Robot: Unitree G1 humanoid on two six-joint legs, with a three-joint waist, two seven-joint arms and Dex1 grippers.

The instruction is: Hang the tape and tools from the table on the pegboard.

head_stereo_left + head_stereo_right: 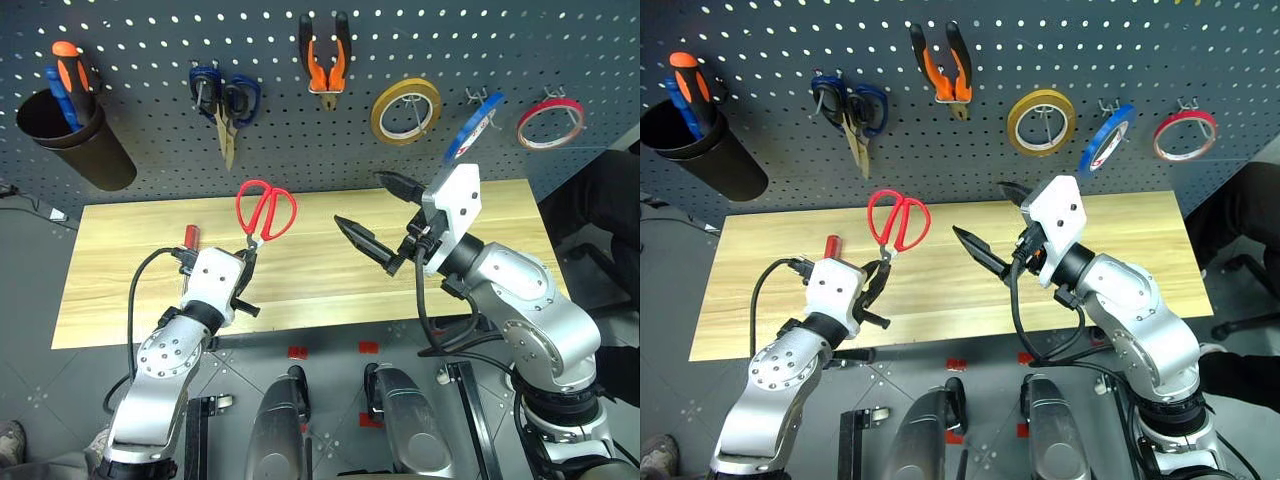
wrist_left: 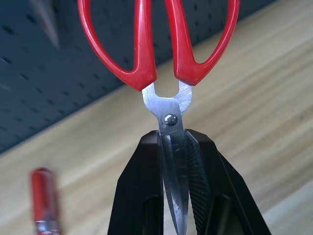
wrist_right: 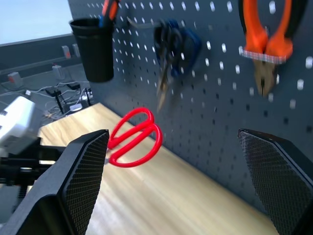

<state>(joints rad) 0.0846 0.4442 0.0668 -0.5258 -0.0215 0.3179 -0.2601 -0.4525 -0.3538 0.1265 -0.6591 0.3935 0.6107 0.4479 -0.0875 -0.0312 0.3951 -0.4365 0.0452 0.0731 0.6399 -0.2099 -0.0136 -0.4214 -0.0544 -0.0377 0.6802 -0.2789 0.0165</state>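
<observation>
My left gripper (image 1: pixel 247 262) is shut on the steel blades of the red-handled scissors (image 1: pixel 266 210), which stand handles up above the table (image 1: pixel 330 290); the wrist view shows the fingers (image 2: pixel 142 186) clamped just below the pivot. The red-handled screwdriver (image 1: pixel 191 236) lies on the table beside that hand. My right gripper (image 1: pixel 372 205) hangs open and empty over the table's middle, to the right of the scissors. On the pegboard (image 1: pixel 130 60) hang the orange-and-black pliers (image 1: pixel 324 55) and the blue tape (image 1: pixel 473 126).
Also on the pegboard: dark blue-handled scissors (image 1: pixel 225 100), a yellow tape ring (image 1: pixel 405 111), a thin red tape ring (image 1: pixel 550 122), and at the left a black cup (image 1: pixel 75 135) holding orange and blue screwdrivers. Bare holes lie between the blue scissors and the pliers.
</observation>
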